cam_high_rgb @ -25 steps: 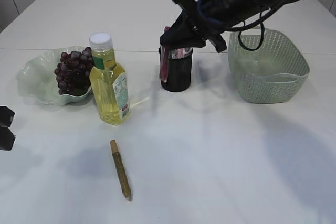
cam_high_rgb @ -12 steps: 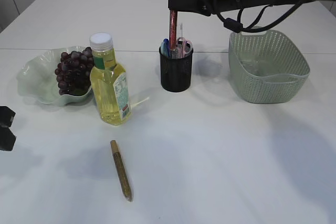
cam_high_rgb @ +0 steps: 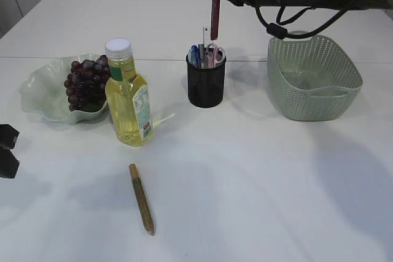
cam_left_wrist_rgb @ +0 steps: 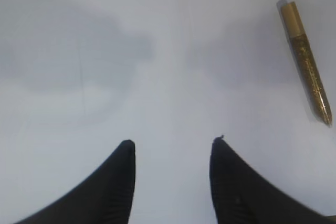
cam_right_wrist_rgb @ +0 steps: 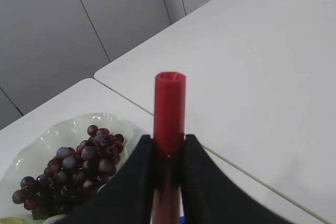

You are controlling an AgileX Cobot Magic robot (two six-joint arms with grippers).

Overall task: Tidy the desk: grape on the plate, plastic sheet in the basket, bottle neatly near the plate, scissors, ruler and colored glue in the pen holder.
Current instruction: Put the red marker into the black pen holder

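On bottle (cam_high_rgb: 128, 98), label (cam_high_rgb: 143, 112) unreadable; right hand (cam_right_wrist_rgb: 168, 153) grips red glue (cam_right_wrist_rgb: 169, 108).

Exterior view: looking down at a slant across the white table (cam_high_rgb: 258, 182) from its near edge toward the far edge, only part of the desk in frame. Left wrist view: aimed almost straight down, close above bare tabletop near the near-left corner, sharing the gold glitter glue pen (cam_left_wrist_rgb: 305, 61) (cam_high_rgb: 141, 199) with the exterior. Right wrist view: raised, facing left, sharing the plate of grapes (cam_right_wrist_rgb: 79, 163) (cam_high_rgb: 84, 84).
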